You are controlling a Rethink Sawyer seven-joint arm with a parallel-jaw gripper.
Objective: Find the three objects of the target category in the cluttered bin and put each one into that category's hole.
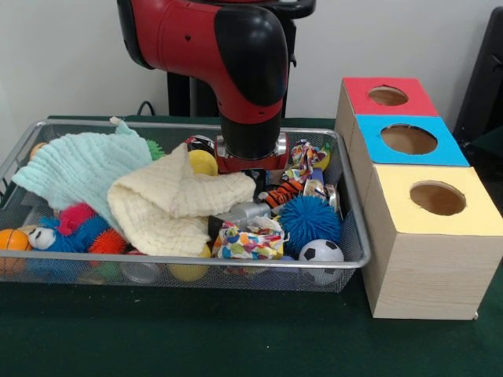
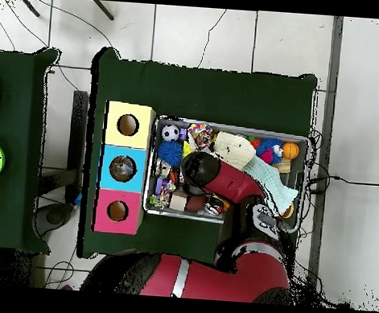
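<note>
Three boxes stand in a row just beside the bin (image 1: 346, 271), the yellow-topped box (image 1: 436, 236) nearest the front camera, the blue-topped box (image 1: 409, 141) behind it and the red-topped box (image 1: 387, 96) farthest, each with a round hole facing up, probably so that an item can be dropped in from above. Inside the bin, toys lie heaped with a cream cloth (image 1: 169, 206) and a mint cloth (image 1: 82, 165) draped over them, so targets may be hidden. Farther back the arm (image 1: 236, 55) reaches down over the bin's middle, its gripper hidden behind the wrist and clutter, so I cannot tell how the jaws stand or whether they hold anything.
</note>
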